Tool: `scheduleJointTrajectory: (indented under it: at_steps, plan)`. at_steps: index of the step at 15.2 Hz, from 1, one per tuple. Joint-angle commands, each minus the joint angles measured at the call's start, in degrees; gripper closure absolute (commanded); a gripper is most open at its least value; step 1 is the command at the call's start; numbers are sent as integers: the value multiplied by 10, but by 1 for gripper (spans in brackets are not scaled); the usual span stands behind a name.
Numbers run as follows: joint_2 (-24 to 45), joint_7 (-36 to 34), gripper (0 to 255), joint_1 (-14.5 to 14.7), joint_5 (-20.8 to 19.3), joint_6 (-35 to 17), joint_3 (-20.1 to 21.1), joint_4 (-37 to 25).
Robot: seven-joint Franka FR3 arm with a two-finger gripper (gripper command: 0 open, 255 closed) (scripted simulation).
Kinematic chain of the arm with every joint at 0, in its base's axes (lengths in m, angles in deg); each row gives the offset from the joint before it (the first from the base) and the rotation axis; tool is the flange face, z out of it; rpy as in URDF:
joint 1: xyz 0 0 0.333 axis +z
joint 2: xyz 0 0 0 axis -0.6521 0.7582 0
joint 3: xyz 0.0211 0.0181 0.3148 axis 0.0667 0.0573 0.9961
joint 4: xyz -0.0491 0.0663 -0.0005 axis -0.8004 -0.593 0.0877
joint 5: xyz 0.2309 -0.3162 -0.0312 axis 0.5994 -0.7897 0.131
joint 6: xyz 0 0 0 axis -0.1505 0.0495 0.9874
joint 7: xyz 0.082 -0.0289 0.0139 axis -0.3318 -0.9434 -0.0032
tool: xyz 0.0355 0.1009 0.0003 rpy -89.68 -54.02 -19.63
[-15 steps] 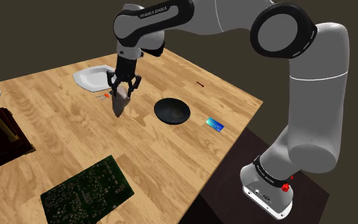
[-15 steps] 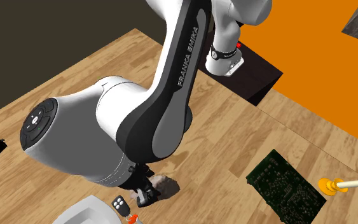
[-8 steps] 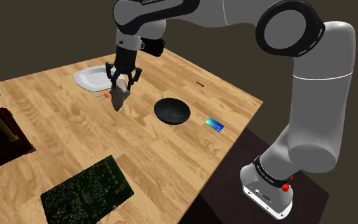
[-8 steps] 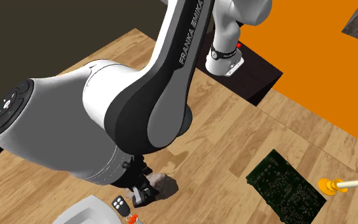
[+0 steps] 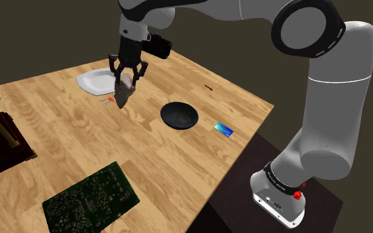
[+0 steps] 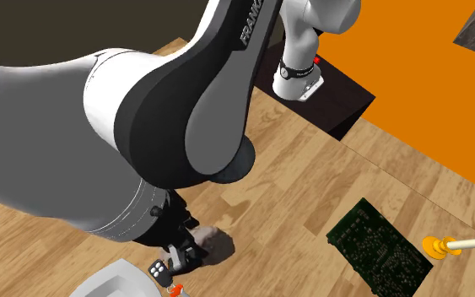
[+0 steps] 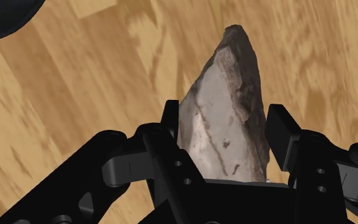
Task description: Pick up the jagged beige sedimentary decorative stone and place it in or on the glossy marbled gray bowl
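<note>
— Where now, the stone [image 5: 123, 93]?
— Clamped between the 2 fingers of the claw [image 5: 128, 71], pointed end hanging below, up above the counter [image 5: 65, 139].
— And the bowl [image 5: 179, 116]?
— Dark, on the counter, apart, toward the shoulder view's right.

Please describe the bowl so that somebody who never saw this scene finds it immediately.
On the wooden table, toward the shoulder view's right side, the bowl sits near a small blue card. It is the only round, shallow, nearly black dish; the plate farther left is white, and the circuit board is flat and green.
</note>
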Motion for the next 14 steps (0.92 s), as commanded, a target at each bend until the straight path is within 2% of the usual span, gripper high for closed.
scheduleJointTrajectory:
  at_steps: [1, 3, 8, 14]
  plan:
    - [-2, -5, 255, 0, -1, 15, 0, -13]
    - [-5, -8, 255, 0, -2, 26, 0, -22]
    - [-129, 33, 255, -26, 22, -12, -2, 149]
    - [-261, 81, 255, -50, 45, -27, -13, 309]
